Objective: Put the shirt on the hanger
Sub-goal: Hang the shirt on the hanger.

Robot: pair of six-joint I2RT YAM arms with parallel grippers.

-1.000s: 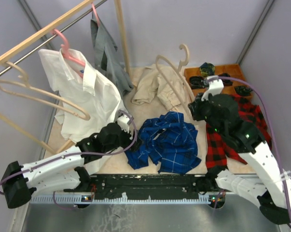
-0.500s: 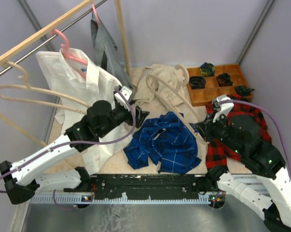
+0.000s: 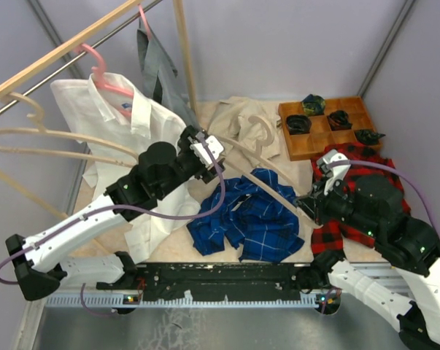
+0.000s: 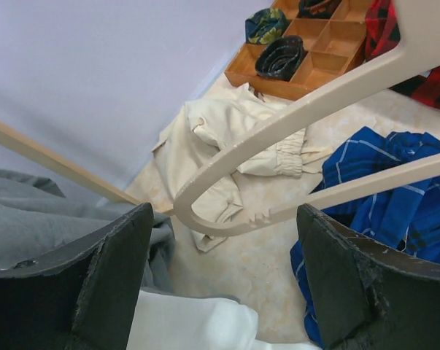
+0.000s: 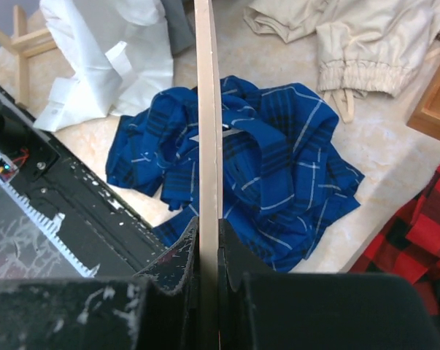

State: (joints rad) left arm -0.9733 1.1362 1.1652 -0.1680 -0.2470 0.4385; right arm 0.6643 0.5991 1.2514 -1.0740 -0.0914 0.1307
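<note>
The royal-blue checked shirt [image 3: 245, 215] lies crumpled on the table in front of the arms, and also shows in the right wrist view [image 5: 278, 160] and the left wrist view [image 4: 395, 189]. My right gripper [image 3: 307, 205] [image 5: 209, 248] is shut on one arm of the beige hanger [image 3: 274, 187] [image 5: 207, 109] and holds it high over the shirt. The hanger's far end [image 4: 205, 215] reaches toward my left gripper [image 3: 216, 152] [image 4: 223, 240], which is open and empty; that end hangs between its two fingers without touching them.
A white shirt [image 3: 132, 124] hangs on a pink hanger from the wooden rail [image 3: 59, 51] at left, beside a spare beige hanger [image 3: 59, 149]. Beige trousers [image 3: 238, 117] and a wooden tray [image 3: 329, 124] of socks lie at the back. A red-black plaid shirt [image 3: 358, 182] lies at right.
My left arm has risen and moved forward toward the hanger's free end. My right arm has drawn back, holding the hanger over the blue shirt.
</note>
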